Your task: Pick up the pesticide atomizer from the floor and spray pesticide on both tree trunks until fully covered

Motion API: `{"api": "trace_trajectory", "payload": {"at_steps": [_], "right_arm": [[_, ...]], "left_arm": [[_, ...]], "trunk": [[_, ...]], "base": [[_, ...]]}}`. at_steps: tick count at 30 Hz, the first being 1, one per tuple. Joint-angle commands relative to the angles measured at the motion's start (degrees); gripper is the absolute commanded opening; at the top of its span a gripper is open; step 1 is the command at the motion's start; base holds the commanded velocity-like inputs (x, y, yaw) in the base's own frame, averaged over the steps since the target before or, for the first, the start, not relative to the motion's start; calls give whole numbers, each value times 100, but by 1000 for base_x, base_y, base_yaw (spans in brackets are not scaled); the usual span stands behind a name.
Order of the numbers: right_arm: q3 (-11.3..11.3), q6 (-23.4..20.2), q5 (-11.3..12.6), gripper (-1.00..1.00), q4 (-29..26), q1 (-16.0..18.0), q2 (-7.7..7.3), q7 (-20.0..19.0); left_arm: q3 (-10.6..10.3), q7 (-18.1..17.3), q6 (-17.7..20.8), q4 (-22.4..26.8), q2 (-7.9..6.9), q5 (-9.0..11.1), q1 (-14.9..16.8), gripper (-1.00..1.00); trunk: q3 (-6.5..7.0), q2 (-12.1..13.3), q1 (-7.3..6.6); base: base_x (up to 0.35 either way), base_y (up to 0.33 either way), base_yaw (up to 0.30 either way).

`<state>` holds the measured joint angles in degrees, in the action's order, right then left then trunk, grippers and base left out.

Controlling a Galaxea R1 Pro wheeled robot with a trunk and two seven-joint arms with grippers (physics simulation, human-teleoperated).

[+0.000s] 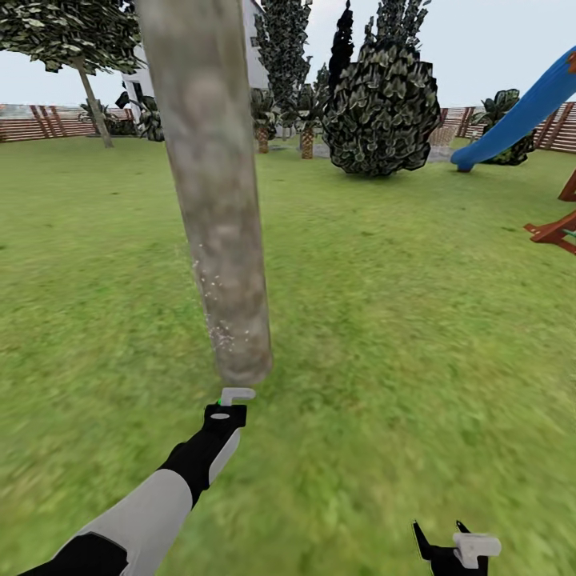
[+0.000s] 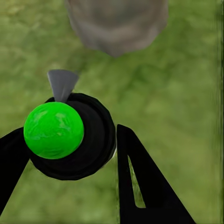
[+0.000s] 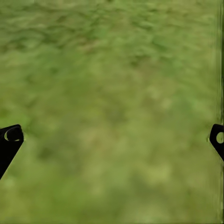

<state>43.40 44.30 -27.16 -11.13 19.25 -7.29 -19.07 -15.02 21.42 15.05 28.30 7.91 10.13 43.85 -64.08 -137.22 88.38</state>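
Grass lawn point(image 1: 384, 336). Left tool point(image 1: 226, 414) clamps atomizer point(image 2: 70, 137) just before speckled trunk point(image 1: 212, 192); right tool point(image 1: 442, 541) spread wide, empty.

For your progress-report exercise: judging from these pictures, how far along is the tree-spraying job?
Done: the spray bottle is off the grass, clamped in the left hand.
In hand: its nozzle faces the near tree trunk, where white specks dot only the lower part.
Left: the trunk higher up looks bare, and another tree stands far back by the fence. The right hand hangs open over grass.
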Motion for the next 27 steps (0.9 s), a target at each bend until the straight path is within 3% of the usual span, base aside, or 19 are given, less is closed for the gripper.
{"api": "trace_trajectory", "payload": {"at_steps": [1, 7, 27], "right_arm": [[-2, 0, 0, 100, -2, 0, 0, 0], [0, 0, 0, 100, -2, 0, 1, 0], [-2, 0, 0, 100, -1, 0, 0, 0]], "left_arm": [[-1, 2, 0, 1, 0, -3, 0, -100], [-1, 2, -1, 1, 1, -3, -3, -100], [-1, 3, 2, 1, 0, -10, -5, -100]], "trunk": [[0, 0, 0], [10, 0, 0], [97, 0, 0]], "base": [[72, -275, 1], [72, -275, 76], [85, -275, 243]]}}
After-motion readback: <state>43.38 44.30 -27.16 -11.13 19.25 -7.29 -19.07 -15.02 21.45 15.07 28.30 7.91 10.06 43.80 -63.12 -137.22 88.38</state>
